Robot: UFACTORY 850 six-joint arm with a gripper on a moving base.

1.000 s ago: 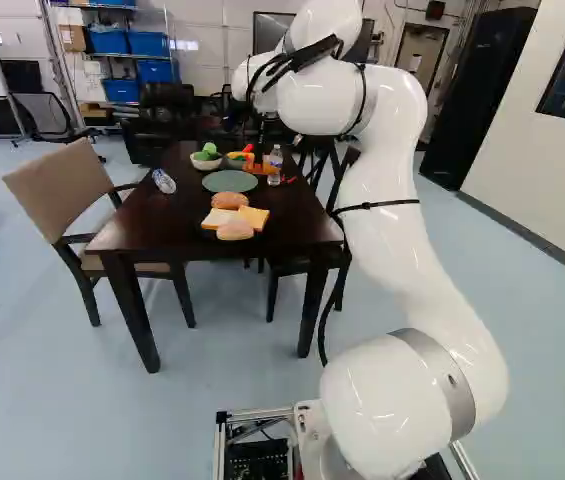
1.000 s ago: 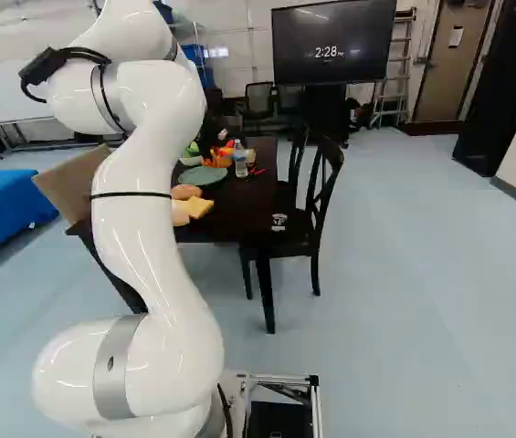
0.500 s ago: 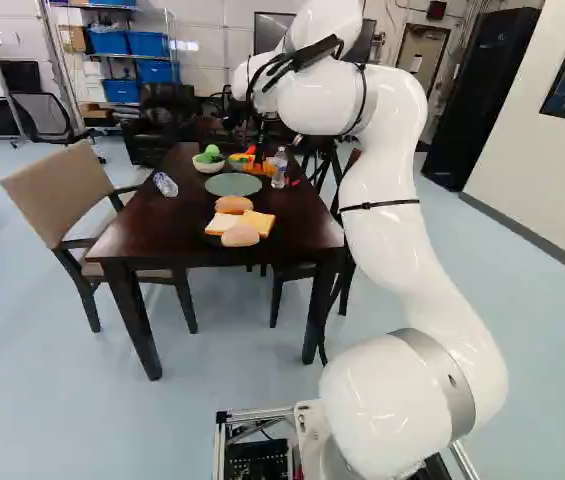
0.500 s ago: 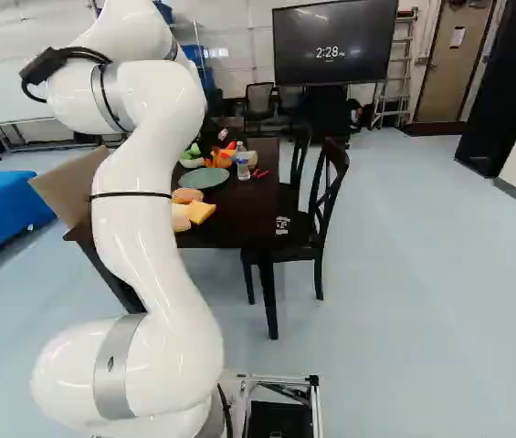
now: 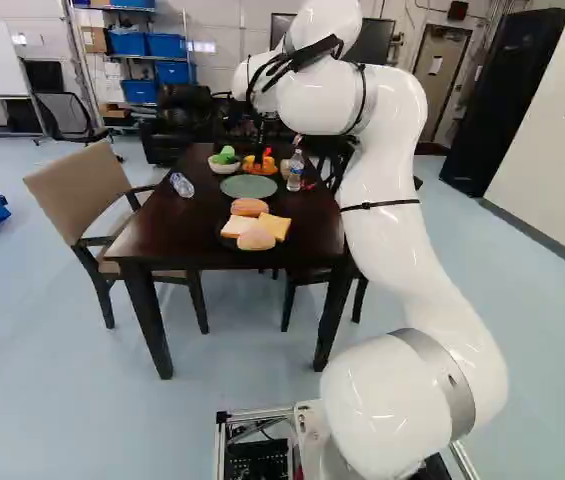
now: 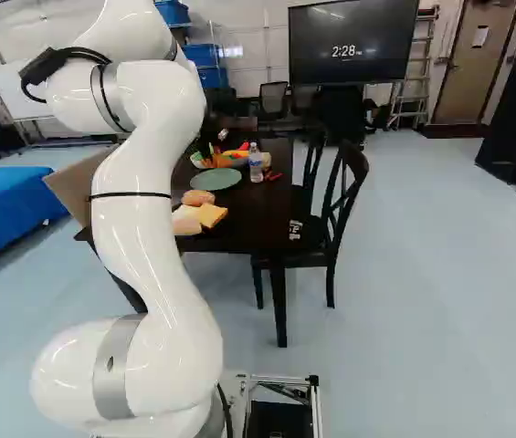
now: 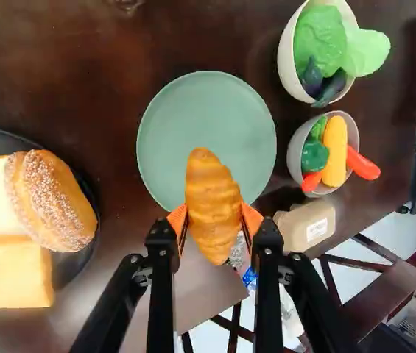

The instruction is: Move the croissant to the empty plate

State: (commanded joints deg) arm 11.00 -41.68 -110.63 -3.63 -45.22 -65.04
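In the left base view my gripper hangs small and dark over the far part of the table. Seen from the wrist, both orange pads of the gripper press the sides of the golden-brown croissant. One end of the croissant overlaps the bare green plate, which lies on the table just ahead of the fingers; the other end points back between them. The height of the croissant over the plate is hard to tell.
A dark plate holds bread slices and a seeded roll. Two bowls of toy vegetables and a tan box stand beside the green plate. An upright bottle, a lying bottle and chairs are near.
The base has moved: the table and room have shifted rightward in both base views, and the table looks slightly nearer. My arm keeps its pose against its lowest joint, the croissant travelling with it.
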